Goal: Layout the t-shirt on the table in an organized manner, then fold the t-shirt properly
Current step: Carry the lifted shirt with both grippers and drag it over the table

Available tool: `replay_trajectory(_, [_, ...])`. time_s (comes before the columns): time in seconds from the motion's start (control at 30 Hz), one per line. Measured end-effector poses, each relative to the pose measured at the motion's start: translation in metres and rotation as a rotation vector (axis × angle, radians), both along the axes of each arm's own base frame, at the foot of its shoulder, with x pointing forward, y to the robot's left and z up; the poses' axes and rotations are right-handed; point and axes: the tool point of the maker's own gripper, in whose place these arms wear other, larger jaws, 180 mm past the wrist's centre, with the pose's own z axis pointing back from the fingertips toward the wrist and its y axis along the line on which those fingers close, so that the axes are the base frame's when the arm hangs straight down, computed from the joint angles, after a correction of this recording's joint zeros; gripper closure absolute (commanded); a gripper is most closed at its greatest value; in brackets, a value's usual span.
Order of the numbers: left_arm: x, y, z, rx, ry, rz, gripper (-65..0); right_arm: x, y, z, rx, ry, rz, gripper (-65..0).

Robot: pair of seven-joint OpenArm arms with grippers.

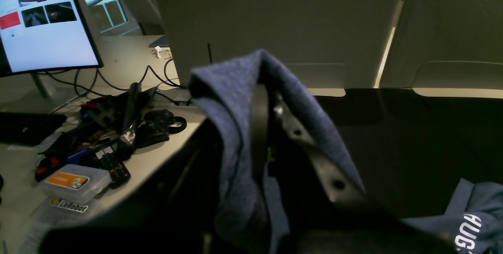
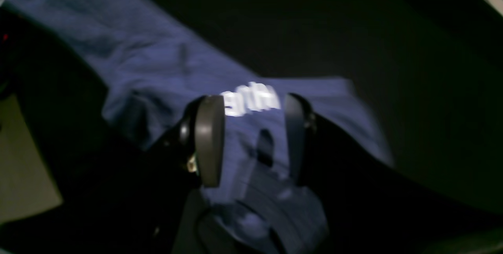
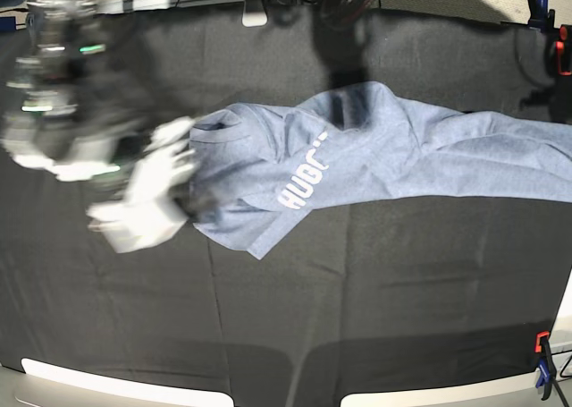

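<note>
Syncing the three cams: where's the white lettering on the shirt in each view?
Left wrist: lettering at the bottom right corner, cut by the frame edge.
Right wrist: lettering mid-frame, blurred, showing between the right gripper's open jaws.
Base: lettering just right of centre, reading up the shirt.
Shared landmark: the black table, under the shirt in every view.

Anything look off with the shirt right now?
Yes. The t-shirt is not flat: it lies stretched across the table as a bunched, creased band, lettering sideways. One end is draped over the shut left gripper; the right gripper is open above the other end.
</note>
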Motion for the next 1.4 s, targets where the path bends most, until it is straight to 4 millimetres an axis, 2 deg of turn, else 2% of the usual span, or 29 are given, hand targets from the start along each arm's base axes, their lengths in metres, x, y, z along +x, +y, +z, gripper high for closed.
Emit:
replay_trajectory(0.17, [0.000, 0.000, -0.002, -0.001, 0.011, 0.001, 0.0, -0.025, 0.064, -0.028, -0.094, -0.042, 0.180, -25.4])
replay_trajectory(0.3, [0.000, 0.000, -0.003, -0.001, 0.016, 0.001, 0.0, -0.048, 0.096, -0.062, -0.218, -0.030, 0.321, -25.4])
replay_trajectory(0.4, [0.000, 0.000, -0.003, -0.001, 0.016, 0.001, 0.0, -0.054, 0.114, -0.083, -0.258, 0.001, 0.378, -25.4])
replay_trajectory(0.5, [0.001, 0.000, -0.003, -0.001, 0.019, 0.001, 0.0, -0.054, 0.122, -0.097, -0.301, 0.016, 0.401, -25.4])
replay_trajectory(0.67, [0.000, 0.000, -0.003, -0.002, 0.019, 0.001, 0.0, -0.041, 0.128, -0.089, -0.291, -0.009, 0.393, -25.2])
replay_trajectory(0.77, [0.001, 0.000, -0.003, -0.001, 0.019, 0.001, 0.0, -0.048, 0.127, -0.099, -0.289, 0.043, 0.401, -24.3])
replay_trajectory(0.9, [0.000, 0.000, -0.003, -0.002, 0.019, 0.001, 0.0, -0.050, 0.119, -0.114, -0.329, 0.095, 0.396, -12.9])
replay_trajectory(0.97, [0.001, 0.000, -0.003, -0.001, 0.019, 0.001, 0.0, -0.050, 0.119, -0.115, -0.333, 0.098, 0.395, -3.8])
replay_trajectory(1.0, [0.001, 0.000, -0.003, -0.001, 0.019, 0.001, 0.0, -0.050, 0.119, -0.115, -0.331, 0.098, 0.395, 0.0])
replay_trajectory(1.1, [0.000, 0.000, -0.003, -0.002, 0.019, 0.001, 0.0, -0.049, 0.119, -0.114, -0.333, 0.094, 0.394, 0.0])
replay_trajectory(1.17, [0.001, 0.000, -0.003, -0.001, 0.020, 0.002, 0.0, -0.046, 0.120, -0.103, -0.333, 0.057, 0.388, 0.0])
replay_trajectory(1.3, [0.001, 0.001, -0.004, -0.001, 0.024, 0.004, 0.0, -0.038, 0.130, -0.044, -0.250, -0.084, 0.340, 0.0])
replay_trajectory(1.4, [0.000, 0.001, -0.005, 0.000, 0.029, 0.004, 0.0, -0.033, 0.119, -0.011, -0.198, -0.152, 0.261, 0.0])
